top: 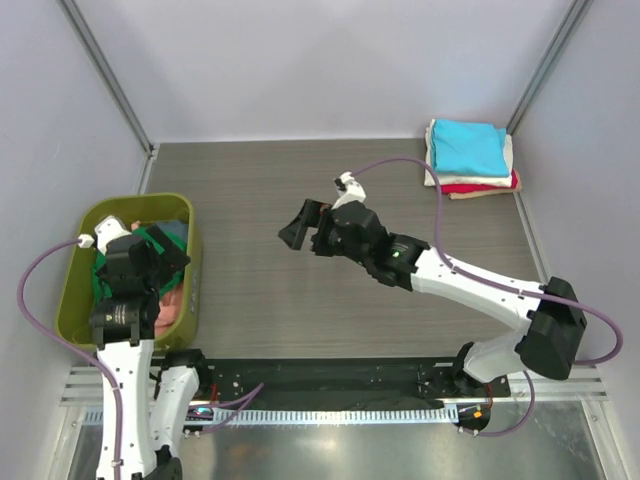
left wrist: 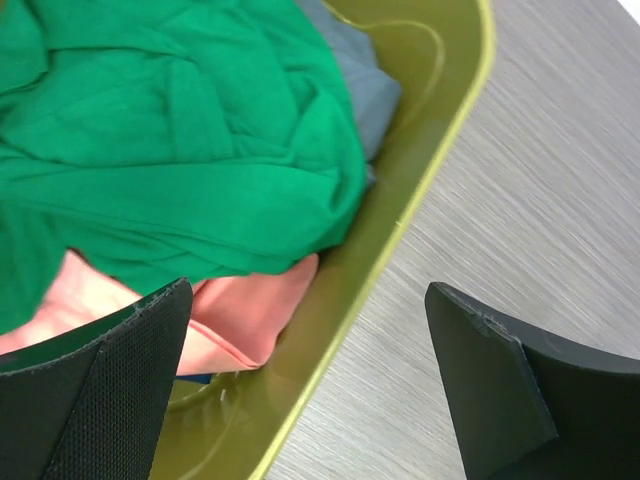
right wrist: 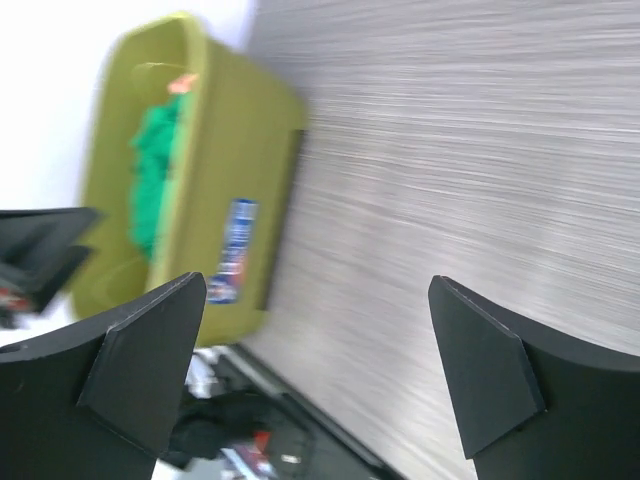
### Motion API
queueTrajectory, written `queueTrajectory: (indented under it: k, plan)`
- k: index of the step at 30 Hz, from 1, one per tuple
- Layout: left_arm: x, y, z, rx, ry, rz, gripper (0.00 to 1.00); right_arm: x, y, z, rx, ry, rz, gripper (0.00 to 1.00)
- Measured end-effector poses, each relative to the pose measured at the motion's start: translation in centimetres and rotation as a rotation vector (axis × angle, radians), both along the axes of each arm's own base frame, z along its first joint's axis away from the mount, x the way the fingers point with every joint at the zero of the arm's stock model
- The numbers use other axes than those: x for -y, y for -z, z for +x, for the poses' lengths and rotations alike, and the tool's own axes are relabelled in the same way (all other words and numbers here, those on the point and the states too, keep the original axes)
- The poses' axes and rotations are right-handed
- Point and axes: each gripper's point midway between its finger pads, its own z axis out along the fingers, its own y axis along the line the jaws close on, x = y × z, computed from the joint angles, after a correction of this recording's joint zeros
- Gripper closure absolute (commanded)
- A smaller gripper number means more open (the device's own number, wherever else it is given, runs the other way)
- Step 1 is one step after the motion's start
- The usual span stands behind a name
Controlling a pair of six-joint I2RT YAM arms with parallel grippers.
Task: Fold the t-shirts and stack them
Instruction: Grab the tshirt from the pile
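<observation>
Lying in the tub (top: 150,198): three t-shirts (left wrist: 180,150); stack (top: 470,150) holds four.

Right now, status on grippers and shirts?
Left gripper open over tub rim, empty. Right gripper open mid-table, empty. Green shirt atop tub pile; folded stack far right. Nothing in the way.

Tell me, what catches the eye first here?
The olive-green tub at the left of the table, stuffed with a crumpled bright green shirt, with the left hand open over its rim. Next, the neat folded stack in the far right corner, a cyan shirt on top. The right hand hangs open and empty over mid-table.
</observation>
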Motion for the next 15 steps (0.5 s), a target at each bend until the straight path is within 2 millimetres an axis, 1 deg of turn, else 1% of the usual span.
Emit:
queueTrajectory:
  k: [1, 3, 6, 8, 11, 13, 15]
  plan:
    - [-0.2, 0.0, 0.0, -0.007, -0.014, 0.003, 0.0, 1.2, 0.7, 0.4, -0.002, 0.016, -0.025, 0.0]
    - [-0.7, 0.2, 0.2, -0.044, -0.04, 0.007, 0.0, 2.5, 1.9, 0.7, -0.015, 0.029, -0.071, 0.0]
    - [-1.1, 1.1, 1.4, -0.13, -0.062, -0.003, 0.0, 3.1, 3.5, 0.2, -0.04, 0.005, -0.119, 0.0]
    - [-1.4, 2.1, 2.3, -0.188, -0.073, -0.014, 0.0, 3.2, 4.4, -0.3, -0.057, -0.019, -0.138, 0.0]
    - [-2.2, 4.5, 3.0, -0.293, -0.107, -0.049, 0.0, 3.8, 5.8, -1.3, -0.084, -0.043, -0.167, 0.0]
    - [-2.6, 5.5, 3.1, -0.327, -0.13, -0.075, 0.0, 4.2, 6.4, -1.8, -0.095, -0.051, -0.178, 0.0]
    - [-2.8, 6.0, 3.2, -0.341, -0.145, -0.097, 0.0, 4.5, 6.4, -2.1, -0.096, -0.059, -0.178, 0.0]
